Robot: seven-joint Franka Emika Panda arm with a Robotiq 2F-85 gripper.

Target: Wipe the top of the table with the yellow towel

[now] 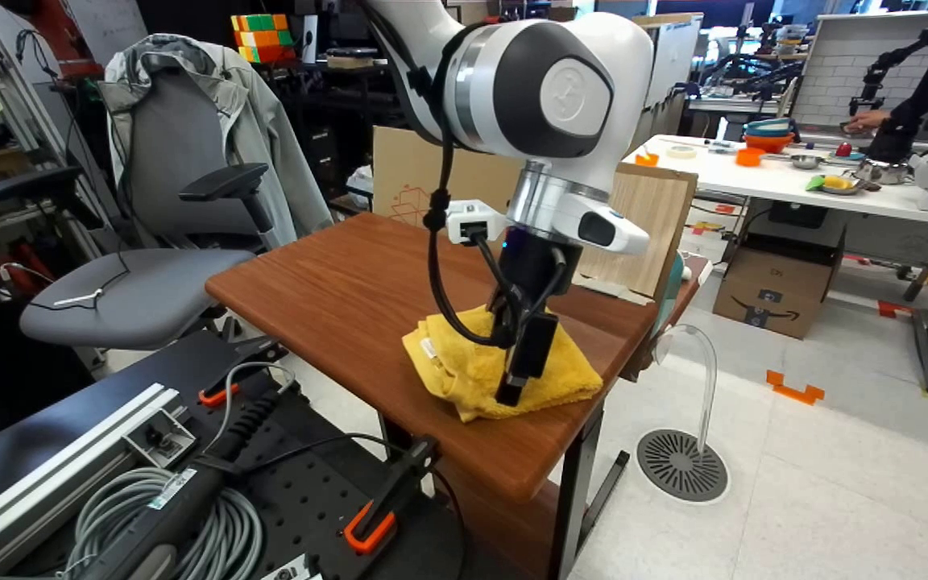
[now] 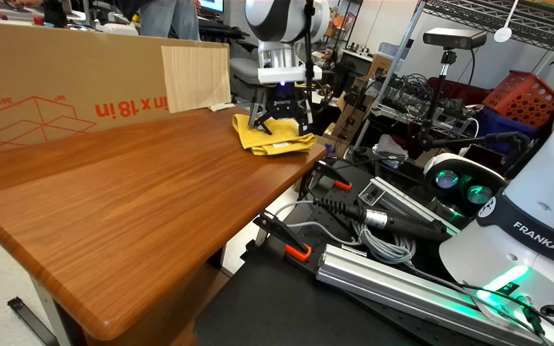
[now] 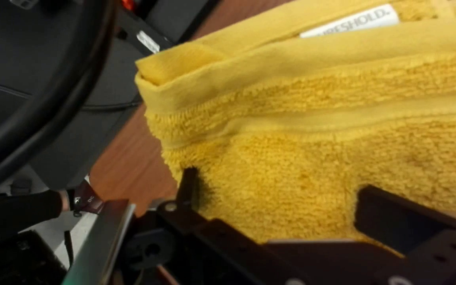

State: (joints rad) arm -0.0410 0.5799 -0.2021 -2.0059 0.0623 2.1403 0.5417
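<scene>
Yellow towel [image 3: 311, 154] lies folded on the worktop [image 2: 128, 202], near one of its corners. Your claw [image 2: 284, 132] sits low over it, fingers [image 3: 386, 217] apart, tips seemingly touching the pile and cloth showing between them; how hard they press, you can't tell from these views. Judging by that, you are likely already sweeping, pushing the towel along with open fingers. Next, you probably need to keep the fold together and go on pushing the towel along the worktop with gentle downward pressure. It looks thick and soft: looped pile, smooth woven bands, hemmed edges stacked unevenly, a white label [image 3: 350, 21] peeking from between two layers.
</scene>
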